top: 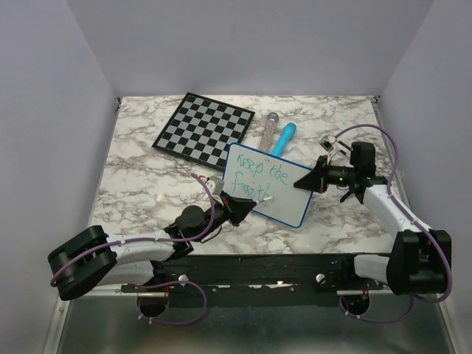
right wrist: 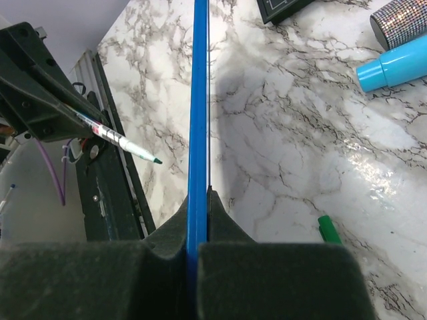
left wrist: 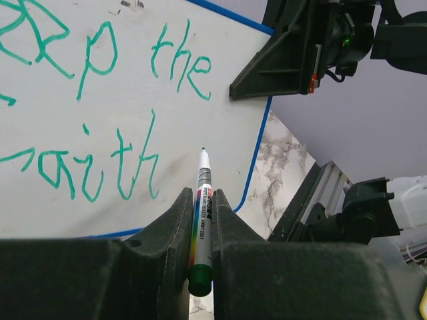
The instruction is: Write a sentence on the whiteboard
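Fingers of the left gripper are clamped on a slim white-barrelled green marker - the barrel runs straight out between the pads, its long axis pointing far-right at the small white blue-rimmed whiteboard. The tip hangs just right of the last letter of the green handwritten sentence, which reads "Keep the" over "Faith". In the right wrist view the tip stands apart from the board face, not touching. That gap is what the next move turns on: the wording looks complete, so my guess is a last dot or a pull-away.

The right gripper is shut on the board's blue rim at its right edge and holds it tilted, face toward the left arm. How far it is lifted off the table I cannot tell. The left arm is the one nearer the writing.

Grey-veined marble table below. A small green cap lies just right of the board. Farther off are a black-and-white checkered chessboard, a glittery silver cylinder and a light blue tube - all well clear of the marker. Plain lilac walls close in three sides.
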Robot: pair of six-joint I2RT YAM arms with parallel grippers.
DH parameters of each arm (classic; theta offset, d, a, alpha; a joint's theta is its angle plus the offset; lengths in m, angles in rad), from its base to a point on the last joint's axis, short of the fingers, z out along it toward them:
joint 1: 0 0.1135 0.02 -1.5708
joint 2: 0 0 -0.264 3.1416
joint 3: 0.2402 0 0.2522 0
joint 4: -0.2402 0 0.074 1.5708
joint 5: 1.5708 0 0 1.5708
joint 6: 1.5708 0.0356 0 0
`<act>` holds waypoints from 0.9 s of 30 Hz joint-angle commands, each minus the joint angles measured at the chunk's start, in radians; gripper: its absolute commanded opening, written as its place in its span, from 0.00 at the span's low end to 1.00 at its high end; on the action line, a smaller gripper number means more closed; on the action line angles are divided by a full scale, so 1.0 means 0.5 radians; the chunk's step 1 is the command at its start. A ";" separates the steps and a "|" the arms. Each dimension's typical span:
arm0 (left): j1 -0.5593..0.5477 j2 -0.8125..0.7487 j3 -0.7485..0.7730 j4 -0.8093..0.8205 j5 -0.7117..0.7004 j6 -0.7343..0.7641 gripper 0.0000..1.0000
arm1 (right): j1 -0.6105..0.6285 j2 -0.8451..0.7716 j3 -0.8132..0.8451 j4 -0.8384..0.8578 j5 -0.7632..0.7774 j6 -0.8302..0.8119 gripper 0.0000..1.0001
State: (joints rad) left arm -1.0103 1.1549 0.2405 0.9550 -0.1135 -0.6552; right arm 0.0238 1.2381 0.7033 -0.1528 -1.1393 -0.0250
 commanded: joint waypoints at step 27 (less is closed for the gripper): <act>-0.013 -0.086 -0.070 0.155 -0.224 0.016 0.00 | 0.063 0.033 0.002 0.097 -0.142 0.022 0.01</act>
State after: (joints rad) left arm -1.0103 1.1278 0.2203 0.9859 -0.1925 -0.6552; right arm 0.0467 1.2514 0.7033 -0.1505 -1.1412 -0.0250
